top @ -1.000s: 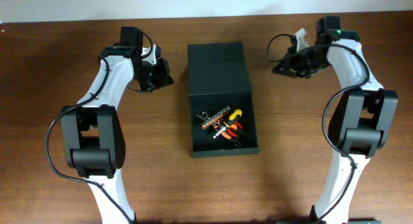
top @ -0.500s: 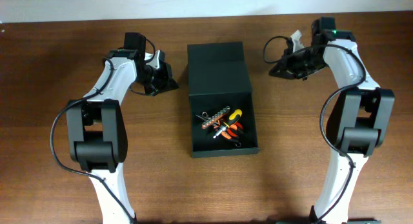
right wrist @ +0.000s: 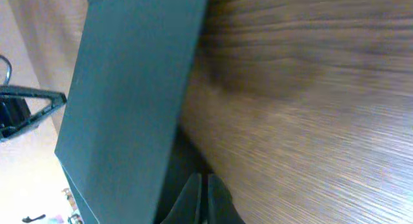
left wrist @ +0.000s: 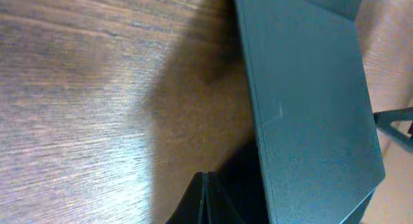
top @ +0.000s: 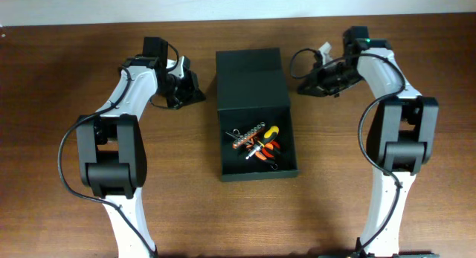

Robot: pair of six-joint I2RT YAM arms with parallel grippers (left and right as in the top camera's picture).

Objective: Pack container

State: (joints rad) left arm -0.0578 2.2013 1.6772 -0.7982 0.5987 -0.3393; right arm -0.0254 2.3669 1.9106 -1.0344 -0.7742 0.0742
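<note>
Overhead: large matte black rectangular container (top: 256, 160) sits mid-way across the brown wooden table (top: 67, 206), open, with its flat hinged lid (top: 251, 78) folded back toward the far edge. Small hand tools (top: 256, 145) with orange and yellow handles lie heaped inside the box, roughly centre. Both pincers are clenched and hold nothing. The left gripper (top: 198, 96) has its tip near the lid's left edge, with a small gap. The right gripper (top: 302, 88) has its tip near the lid's right edge, also apart. Left wrist: fingers (left wrist: 193, 204) pressed together, black lid (left wrist: 310, 114) just ahead. Right wrist: fingers (right wrist: 213, 204) together, lid (right wrist: 129, 101) alongside.
</note>
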